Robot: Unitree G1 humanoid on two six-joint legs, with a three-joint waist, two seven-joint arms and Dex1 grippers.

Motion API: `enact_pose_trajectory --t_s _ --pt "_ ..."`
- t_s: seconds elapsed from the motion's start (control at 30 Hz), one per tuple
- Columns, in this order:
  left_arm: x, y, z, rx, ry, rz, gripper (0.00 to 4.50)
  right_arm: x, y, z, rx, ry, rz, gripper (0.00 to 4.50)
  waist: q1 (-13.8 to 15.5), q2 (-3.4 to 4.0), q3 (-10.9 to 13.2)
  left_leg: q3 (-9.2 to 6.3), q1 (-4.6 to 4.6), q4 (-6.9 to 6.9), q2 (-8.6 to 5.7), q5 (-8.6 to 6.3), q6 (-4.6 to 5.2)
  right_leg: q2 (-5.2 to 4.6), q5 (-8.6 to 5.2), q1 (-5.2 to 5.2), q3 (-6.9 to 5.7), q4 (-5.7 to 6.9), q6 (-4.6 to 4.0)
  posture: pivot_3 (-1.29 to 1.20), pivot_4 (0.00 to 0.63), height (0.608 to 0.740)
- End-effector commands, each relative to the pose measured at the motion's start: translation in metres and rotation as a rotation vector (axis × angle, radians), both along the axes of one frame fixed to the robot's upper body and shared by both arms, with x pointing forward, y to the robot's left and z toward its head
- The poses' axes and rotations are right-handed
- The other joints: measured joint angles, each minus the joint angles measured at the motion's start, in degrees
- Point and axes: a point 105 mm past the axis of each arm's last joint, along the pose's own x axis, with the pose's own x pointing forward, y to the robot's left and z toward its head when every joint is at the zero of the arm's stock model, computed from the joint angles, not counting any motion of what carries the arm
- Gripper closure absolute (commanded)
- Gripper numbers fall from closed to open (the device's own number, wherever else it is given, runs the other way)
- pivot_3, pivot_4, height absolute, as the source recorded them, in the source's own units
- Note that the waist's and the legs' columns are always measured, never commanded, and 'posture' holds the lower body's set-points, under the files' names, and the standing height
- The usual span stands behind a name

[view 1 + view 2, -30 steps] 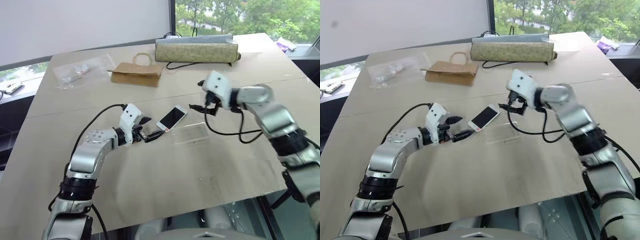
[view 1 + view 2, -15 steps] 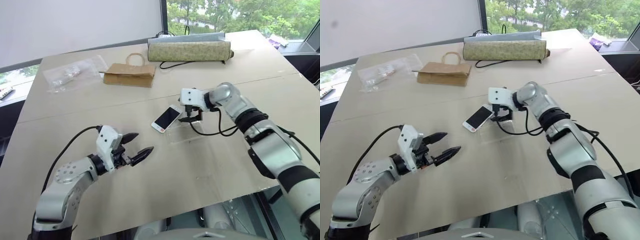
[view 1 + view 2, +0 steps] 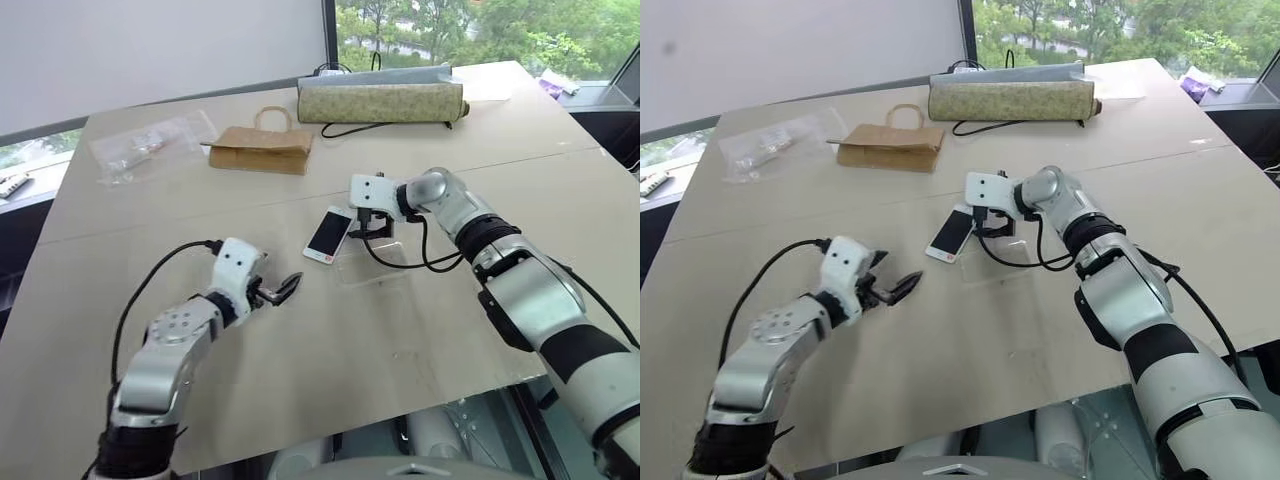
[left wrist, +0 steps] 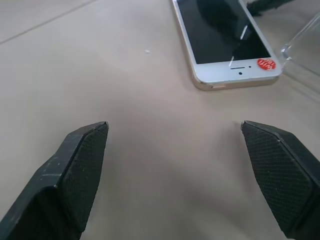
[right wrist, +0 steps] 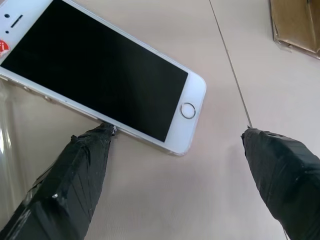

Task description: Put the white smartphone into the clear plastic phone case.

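The white smartphone [image 3: 328,234] lies screen up on the table, and the left wrist view shows a red sticker on its near end [image 4: 220,45]. The clear plastic phone case [image 3: 380,265] lies flat just to its right, touching or nearly touching it. My right gripper [image 3: 367,229] is open and low over the phone's far right side. In the right wrist view [image 5: 178,131] one fingertip [image 5: 102,137] rests against the phone's long edge [image 5: 100,75]. My left gripper [image 3: 285,290] is open on the table a short way to the phone's left, pointing at it, with nothing between its fingers [image 4: 75,165].
A brown paper bag [image 3: 262,150], a crinkled clear plastic bag [image 3: 150,148] with small items and a long green patterned roll [image 3: 385,100] lie at the back. My right arm's black cable [image 3: 405,262] droops over the case. The table's front edge is close.
My right gripper came down and left onto the phone's far side, and the phone turned a little. My left gripper drew back from the phone's near end, then edged toward it again.
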Motion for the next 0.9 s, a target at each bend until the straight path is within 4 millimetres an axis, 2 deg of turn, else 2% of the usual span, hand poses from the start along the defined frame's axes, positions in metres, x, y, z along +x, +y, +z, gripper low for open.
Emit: enact_pose_trajectory --t_s 0.03,0.23,0.37,0.5,0.57,0.73,0.9 --pt "0.014 -0.008 -0.002 0.068 -0.029 0.017 0.1 0.002 -0.001 0.014 0.022 -0.032 0.01 0.0 0.1 0.02 -0.03 -0.02 0.0 0.0 0.0 0.0 0.0 -0.01 0.0 0.0 -0.03 0.0 0.0 0.0 0.15 0.74" --pt "0.036 -0.028 0.001 0.125 -0.08 -0.032 0.1 0.003 -0.009 0.011 0.02 -0.023 0.0 0.0 0.1 0.13 -0.11 -0.02 0.01 0.11 -0.02 0.01 -0.02 -0.02 0.0 0.01 -0.02 0.11 0.0 0.0 0.15 0.74" --pt "0.042 -0.042 0.009 0.098 -0.115 -0.106 0.1 0.002 -0.015 0.01 0.017 -0.009 0.001 0.0 0.19 0.14 -0.12 -0.02 0.0 0.2 -0.04 0.01 -0.02 -0.03 0.0 0.01 -0.03 0.21 0.0 0.0 0.15 0.74" --pt "0.05 -0.025 0.052 -0.152 -0.203 -0.037 0.1 0.005 -0.021 0.011 0.014 -0.016 -0.024 0.0 -0.03 0.14 -0.11 -0.02 -0.04 0.26 -0.04 0.01 -0.02 -0.08 0.0 0.0 -0.01 0.23 0.0 0.0 0.15 0.74" --pt "0.056 -0.011 0.061 -0.174 -0.233 0.009 0.1 0.006 -0.021 0.013 0.018 -0.021 -0.034 0.0 -0.19 0.14 -0.11 -0.03 -0.05 0.3 0.0 0.01 -0.02 -0.16 0.0 -0.03 0.0 0.24 0.0 0.0 0.15 0.74" --pt "0.079 0.0 0.054 -0.057 -0.229 0.082 0.1 0.009 -0.024 0.016 0.025 -0.037 -0.06 0.0 -0.09 0.14 -0.12 -0.05 -0.01 0.33 -0.04 0.02 -0.04 -0.13 0.0 -0.01 0.02 0.3 0.0 0.0 0.15 0.74" --pt "0.103 -0.024 0.037 0.083 -0.173 0.013 0.1 0.012 -0.034 0.033 0.082 -0.035 -0.082 0.0 0.12 0.14 -0.11 -0.17 -0.14 0.49 -0.12 0.02 -0.04 -0.05 0.0 -0.02 -0.13 0.31 0.01 0.0 0.15 0.74"
